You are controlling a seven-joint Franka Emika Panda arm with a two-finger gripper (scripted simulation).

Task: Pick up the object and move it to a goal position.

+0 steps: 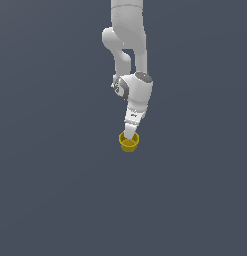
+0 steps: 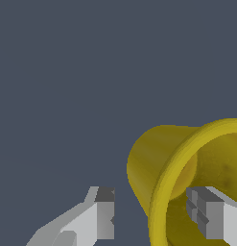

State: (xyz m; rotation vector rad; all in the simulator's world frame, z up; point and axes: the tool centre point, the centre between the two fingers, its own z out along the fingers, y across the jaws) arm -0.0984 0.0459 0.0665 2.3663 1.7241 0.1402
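The yellow cup stands upright on the dark grey floor, just below the middle of the exterior view. My white gripper comes down onto it from above, with its tip at the cup's rim. In the wrist view the cup is close and large. One finger is outside its wall and the other finger is inside its mouth. The gripper straddles the rim. A gap shows between each finger and the wall, so the jaws stand open and grip nothing.
A plain dark grey floor lies all around the cup. The white arm rises from the gripper to the top edge of the exterior view. No goal marker shows.
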